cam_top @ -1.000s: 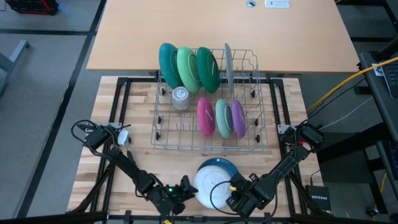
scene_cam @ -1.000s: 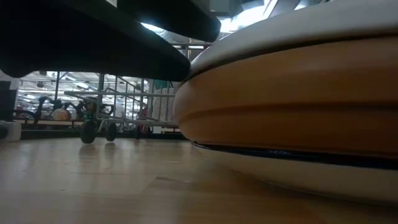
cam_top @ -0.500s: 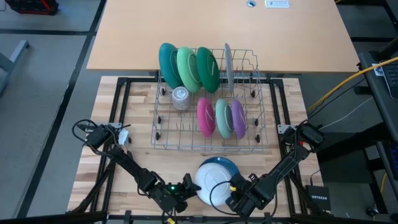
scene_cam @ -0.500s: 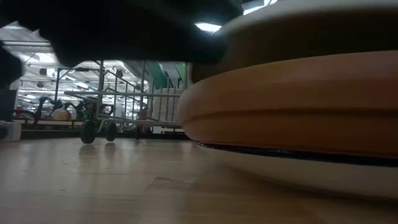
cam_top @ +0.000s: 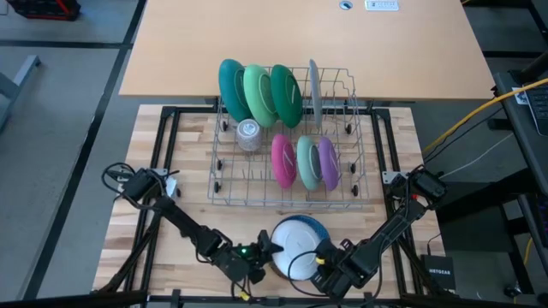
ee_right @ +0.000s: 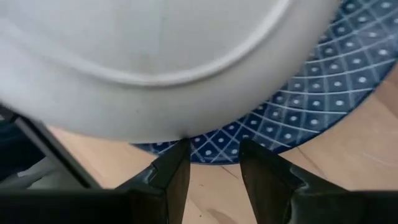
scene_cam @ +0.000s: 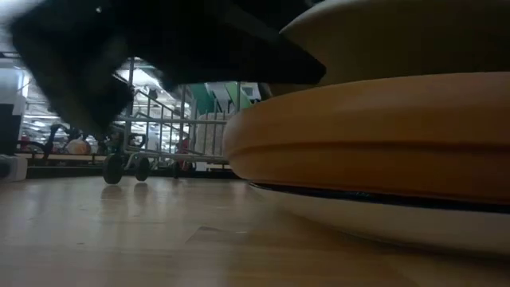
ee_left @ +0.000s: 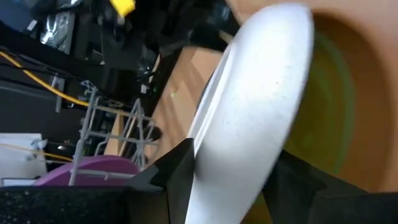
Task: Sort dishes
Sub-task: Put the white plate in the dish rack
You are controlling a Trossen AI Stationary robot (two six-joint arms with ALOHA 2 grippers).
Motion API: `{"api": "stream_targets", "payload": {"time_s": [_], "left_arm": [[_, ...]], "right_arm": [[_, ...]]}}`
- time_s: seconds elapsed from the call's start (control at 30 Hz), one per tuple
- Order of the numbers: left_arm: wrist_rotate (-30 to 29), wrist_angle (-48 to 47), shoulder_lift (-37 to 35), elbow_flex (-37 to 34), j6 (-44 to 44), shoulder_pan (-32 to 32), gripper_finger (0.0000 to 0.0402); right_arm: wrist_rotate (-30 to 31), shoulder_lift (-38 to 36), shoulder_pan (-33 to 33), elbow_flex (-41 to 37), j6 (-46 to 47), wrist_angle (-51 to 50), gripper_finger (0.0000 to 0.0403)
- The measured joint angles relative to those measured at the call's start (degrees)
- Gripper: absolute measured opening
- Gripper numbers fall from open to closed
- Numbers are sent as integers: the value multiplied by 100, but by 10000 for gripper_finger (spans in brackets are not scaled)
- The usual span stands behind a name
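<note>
Pale butcher-block table (cam_top: 141,214) with a black frame, a plain tan board beyond its far edge, grey floor around it. A metal wire dish rack (cam_top: 288,171) stands at the table's middle.

Rack, far row: a teal round plastic plate (cam_top: 231,85), a pale green plate (cam_top: 258,94) and a darker green plate (cam_top: 286,94), all on edge and leaning, then a thin grey plate (cam_top: 314,90) upright to their right. Near row: a pink bowl (cam_top: 283,159), a pale teal bowl (cam_top: 306,162) and a purple bowl (cam_top: 327,162), on edge and touching. A clear glass tumbler (cam_top: 248,133) sits at the rack's left side.

Near edge, centre: a stack with a white round plate (cam_top: 294,246) on top, tilted, and a blue lattice-patterned dish (ee_right: 323,93) under it. Low view shows a tan bowl (scene_cam: 366,143) in the stack above a white rim, with a thin dark band between.

Left gripper (cam_top: 267,250) is at the white plate's left rim; left wrist view shows the rim between its two fingers (ee_left: 171,177), fingers not yet closed on it. Right gripper (cam_top: 325,265) is at the stack's near right side; its fingers (ee_right: 171,174) stand apart just under the white plate's edge, nothing between them.

Hard to make out: the lower members of the stack from above; the left arm is a dark blur across the low view's top.
</note>
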Motion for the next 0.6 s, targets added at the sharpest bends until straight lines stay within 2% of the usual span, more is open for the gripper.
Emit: {"api": "stream_targets", "payload": {"time_s": [0.13, 0.27, 0.4, 0.6], "left_arm": [[-23, -4, 0, 0, 133, 128, 139], [-146, 40, 0, 0, 159, 147, 102], [-755, 324, -2, 4, 193, 84, 63], [-1569, 905, -2, 4, 1017, -28, 24]], "right_arm": [[-10, -2, 0, 0, -29, 39, 144], [-21, -4, 3, 0, -31, 40, 144], [-13, -4, 2, 28, -31, 36, 144], [261, -4, 0, 442, -213, -152, 144]]}}
